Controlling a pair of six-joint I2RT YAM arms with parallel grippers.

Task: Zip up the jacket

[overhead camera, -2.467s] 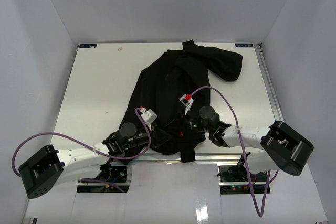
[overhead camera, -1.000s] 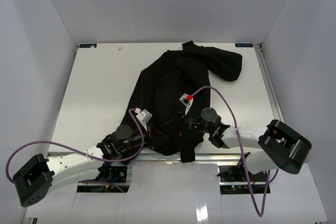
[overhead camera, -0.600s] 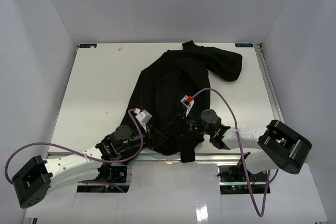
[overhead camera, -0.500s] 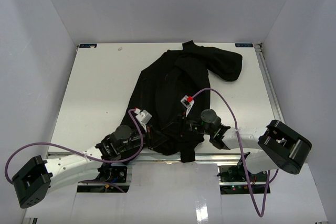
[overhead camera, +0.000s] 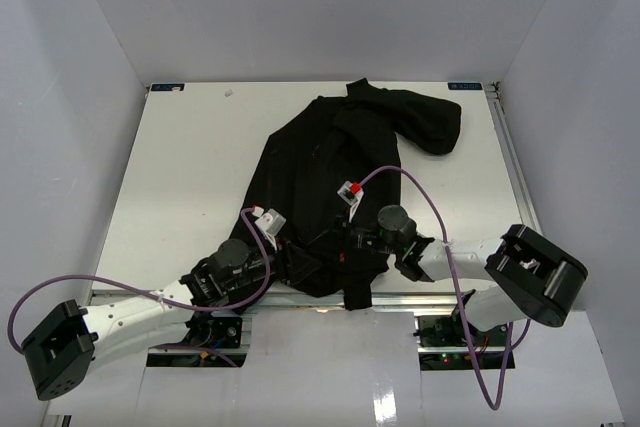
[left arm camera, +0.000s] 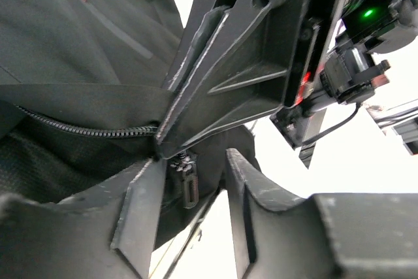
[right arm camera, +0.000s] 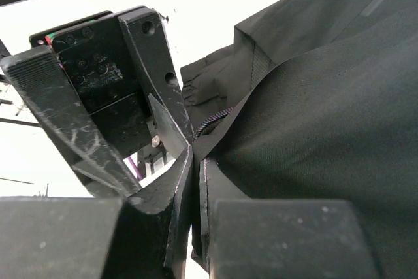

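Observation:
The black jacket (overhead camera: 330,162) lies spread on the white table, collar far, hem near. Both grippers meet at the hem's zipper end. My left gripper (overhead camera: 300,265) is open; in the left wrist view its fingers (left arm camera: 140,213) stand apart around the hanging zipper pull (left arm camera: 188,186), which sits close to the left finger without being pinched. The zipper teeth (left arm camera: 85,129) run off to the left. My right gripper (overhead camera: 347,243) is shut on the jacket's front edge (right arm camera: 225,125) beside the zipper, as the right wrist view (right arm camera: 198,161) shows.
White walls enclose the table (overhead camera: 190,167) on three sides. One jacket sleeve (overhead camera: 430,117) is bunched at the far right. Purple cables (overhead camera: 420,192) loop over both arms. The table's near edge (overhead camera: 130,295) runs just below the grippers.

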